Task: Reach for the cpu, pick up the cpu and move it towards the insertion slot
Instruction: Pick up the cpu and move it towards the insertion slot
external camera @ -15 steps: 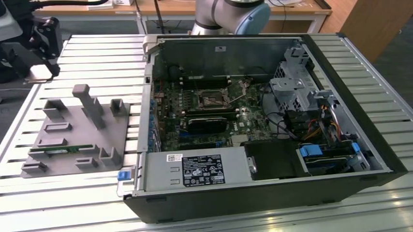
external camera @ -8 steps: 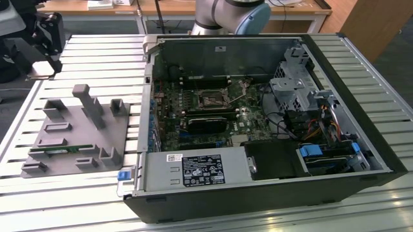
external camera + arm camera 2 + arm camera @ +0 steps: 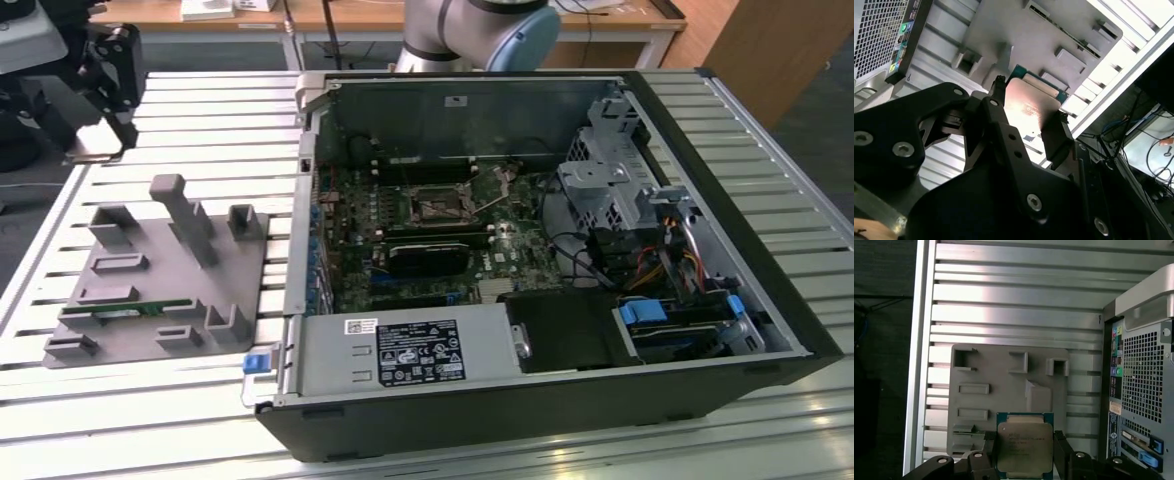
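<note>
Clamping the cpu [image 3: 1024, 447] between its fingers [image 3: 1063, 450], the gripper [image 3: 1026, 117] hangs over the grey tray [image 3: 1004, 385] on the desk [image 3: 1019, 305]. Faint print marks the cpu's lid. The slot [image 3: 439, 205] lies well apart, inside the case [image 3: 747, 250].

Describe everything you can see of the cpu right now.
The cpu is a flat square chip with a silvery metal top on a green board edge. Both wrist views show it gripped between the black fingers at two opposite edges, lifted clear of the grey holder tray, with its metal top facing the first wrist camera. Nothing else touches it.
</note>
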You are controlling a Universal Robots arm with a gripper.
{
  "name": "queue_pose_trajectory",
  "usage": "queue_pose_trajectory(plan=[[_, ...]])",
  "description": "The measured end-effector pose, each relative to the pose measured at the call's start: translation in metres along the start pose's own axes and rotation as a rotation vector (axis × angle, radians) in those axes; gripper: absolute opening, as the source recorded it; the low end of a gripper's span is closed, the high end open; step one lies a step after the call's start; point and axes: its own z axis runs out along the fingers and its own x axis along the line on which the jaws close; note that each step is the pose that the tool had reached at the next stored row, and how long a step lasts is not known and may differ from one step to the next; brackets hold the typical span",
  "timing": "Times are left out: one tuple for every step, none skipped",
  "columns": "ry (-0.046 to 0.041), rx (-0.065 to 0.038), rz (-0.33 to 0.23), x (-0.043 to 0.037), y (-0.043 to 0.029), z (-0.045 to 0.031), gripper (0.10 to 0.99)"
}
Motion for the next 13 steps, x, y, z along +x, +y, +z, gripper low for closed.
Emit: queue_pose_trajectory(plan=[[-0.0001,0.000,0.000,-0.0030,0.0000,0.0000,0.537],[0.0000,0.000,0.000,-0.0067,-0.0001,0.0000,0.537],[0.0000,0.000,0.000,-0.0111,-0.0003,0.0000,0.537],[0.0000,0.000,0.000,-0.0157,-0.0004,0.0001,0.537],[-0.0001,0.000,0.000,-0.0202,-0.0005,0.0004,0.537],[0.0000,0.000,0.000,-0.0246,-0.0006,0.0005,0.537],[0.0001,0.000,0.000,-0.0291,-0.0007,0.0007,0.537],[0.0000,0.000,0.000,-0.0341,-0.0008,0.0010,0.537],[-0.0001,0.000,0.000,-0.0386,-0.0009,0.0012,0.537],[0.0000,0.000,0.000,-0.0430,-0.0010,0.0012,0.537],[0.0001,0.000,0.000,-0.0475,-0.0011,0.0013,0.537],[-0.0001,0.000,0.000,-0.0562,-0.0011,0.0015,0.537],[0.0002,0.000,0.000,-0.0651,-0.0011,0.0013,0.537]])
